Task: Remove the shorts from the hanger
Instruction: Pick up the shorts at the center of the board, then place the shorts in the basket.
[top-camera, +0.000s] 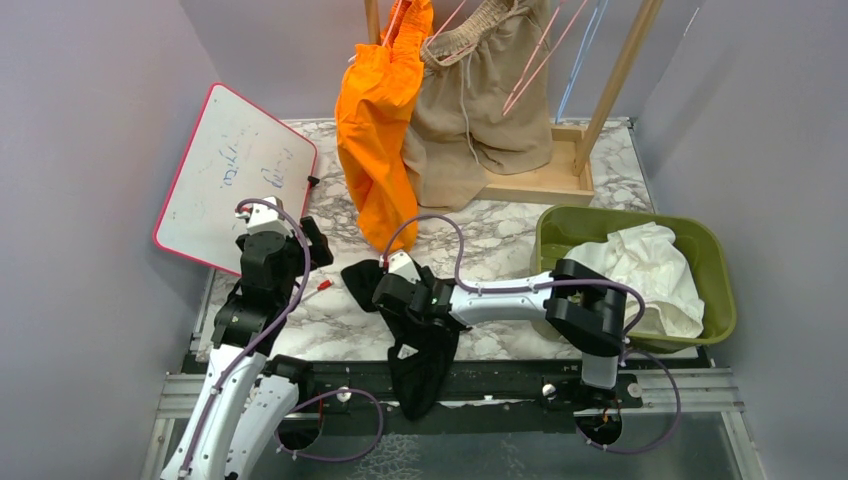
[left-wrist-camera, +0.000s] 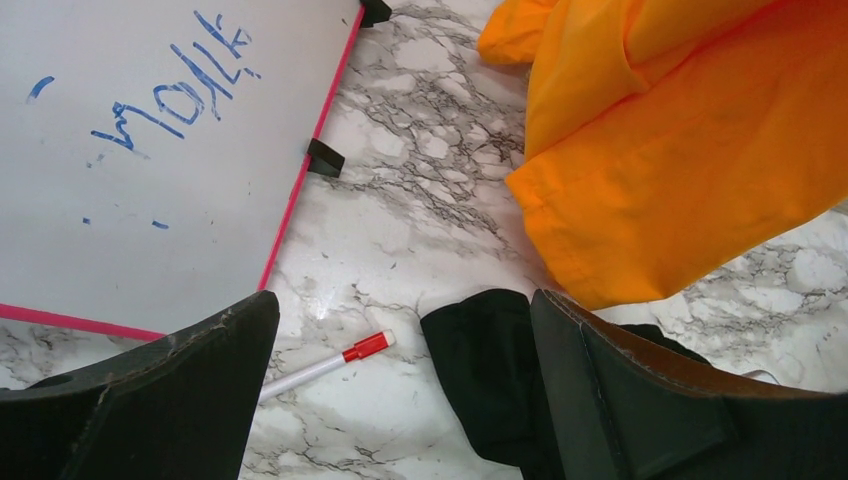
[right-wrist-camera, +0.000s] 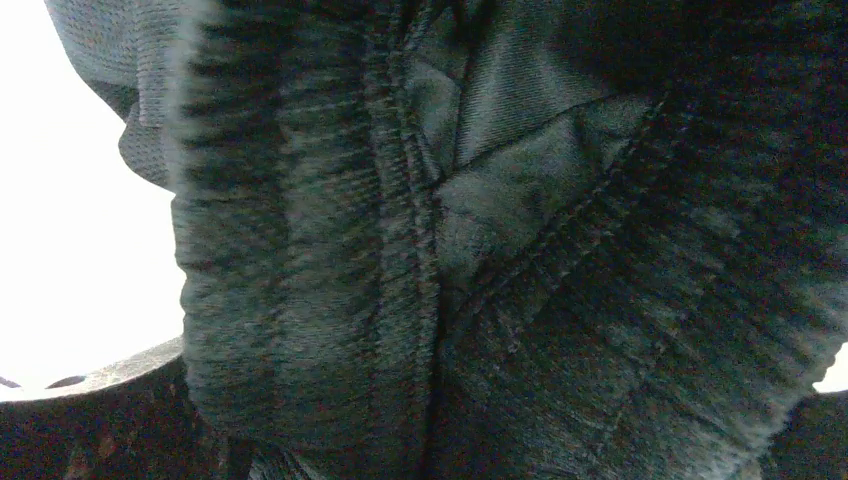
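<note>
The work surface was a marble table (top-camera: 500, 240) enclosed by grey walls, with a wooden rack (top-camera: 540, 185) at upper centre of the top view. The orange shorts (top-camera: 378, 130) and the tan shorts (top-camera: 480, 110) hung on the rack with their long axes vertical, the orange hem reaching the table. The white shorts (top-camera: 650, 270) lay in the green bin (top-camera: 560, 225) at right. The black shorts (top-camera: 425, 360) lay on the table beneath the right gripper (top-camera: 382, 285) and trailed over the near table edge at lower centre. Its jaws stood wide apart and pinched nothing, with cloth lying loose between them. The left gripper (top-camera: 312, 243) was spread and empty at left centre. The orange shorts lay up and to the right of it, close by, so the left arm was judged the nearer for that pair.
</note>
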